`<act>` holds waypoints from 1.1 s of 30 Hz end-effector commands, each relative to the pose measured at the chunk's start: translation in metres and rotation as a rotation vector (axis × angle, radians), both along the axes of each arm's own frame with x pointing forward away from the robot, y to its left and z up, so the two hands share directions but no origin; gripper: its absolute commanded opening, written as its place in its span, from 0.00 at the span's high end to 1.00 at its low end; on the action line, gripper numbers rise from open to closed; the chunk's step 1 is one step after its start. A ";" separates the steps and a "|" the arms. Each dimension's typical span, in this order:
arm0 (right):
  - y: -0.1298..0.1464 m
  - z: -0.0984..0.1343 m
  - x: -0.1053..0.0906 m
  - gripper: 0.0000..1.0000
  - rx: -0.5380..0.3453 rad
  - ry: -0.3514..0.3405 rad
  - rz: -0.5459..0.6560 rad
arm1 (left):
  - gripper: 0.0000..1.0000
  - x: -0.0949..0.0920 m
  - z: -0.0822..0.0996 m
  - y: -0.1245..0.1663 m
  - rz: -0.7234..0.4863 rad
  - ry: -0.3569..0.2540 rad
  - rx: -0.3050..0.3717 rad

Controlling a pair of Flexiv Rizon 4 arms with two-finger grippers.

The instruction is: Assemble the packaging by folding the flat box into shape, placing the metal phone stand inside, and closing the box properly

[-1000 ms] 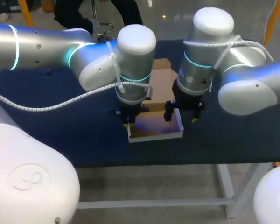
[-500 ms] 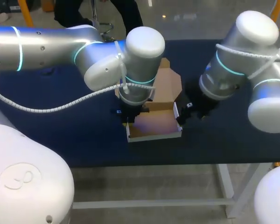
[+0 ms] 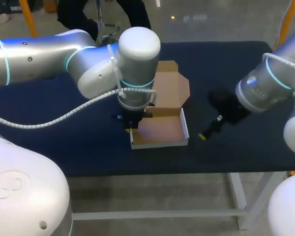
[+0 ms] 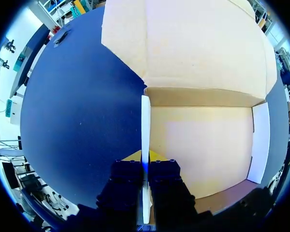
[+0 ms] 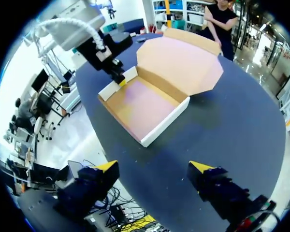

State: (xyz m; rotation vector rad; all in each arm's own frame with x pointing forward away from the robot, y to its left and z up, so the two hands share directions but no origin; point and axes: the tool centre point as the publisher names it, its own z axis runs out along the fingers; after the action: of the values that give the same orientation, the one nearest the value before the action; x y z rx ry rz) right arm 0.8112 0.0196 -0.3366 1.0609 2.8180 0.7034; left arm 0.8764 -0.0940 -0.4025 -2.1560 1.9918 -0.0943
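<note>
The cardboard box (image 3: 160, 130) stands as an open tray near the table's front edge, its lid (image 3: 169, 88) lying flat behind it. My left gripper (image 3: 132, 126) is shut on the box's left side wall. In the left wrist view that white wall (image 4: 145, 125) runs upright between the yellow fingertips of the left gripper (image 4: 145, 166), with the box's floor (image 4: 198, 145) beside it. My right gripper (image 3: 210, 129) hangs open to the right of the box, apart from it. From the right gripper (image 5: 153, 169) the box (image 5: 140, 104) lies ahead. A small dark object, likely the phone stand, lies far to the left of the box.
The dark blue table (image 3: 78, 132) has bare cloth to the left and right of the box. Its front edge runs close below the box. My left arm (image 5: 99, 43) stands over the box's left side.
My right arm has pulled away from the box's right wall, moving off to the right. My left gripper has kept its hold on the left wall, and the box has shifted slightly left.
</note>
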 end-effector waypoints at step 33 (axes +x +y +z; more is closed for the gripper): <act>-0.036 0.036 -0.046 0.00 0.133 -0.188 0.336 | 1.00 0.010 -0.012 0.034 -0.017 0.045 0.080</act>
State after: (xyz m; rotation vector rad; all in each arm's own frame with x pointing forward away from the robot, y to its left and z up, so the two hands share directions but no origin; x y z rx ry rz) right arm 0.7763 -0.0052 -0.3182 0.5115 2.8372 0.9471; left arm 0.8864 -0.0520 -0.4094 -2.1451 2.0450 -0.0323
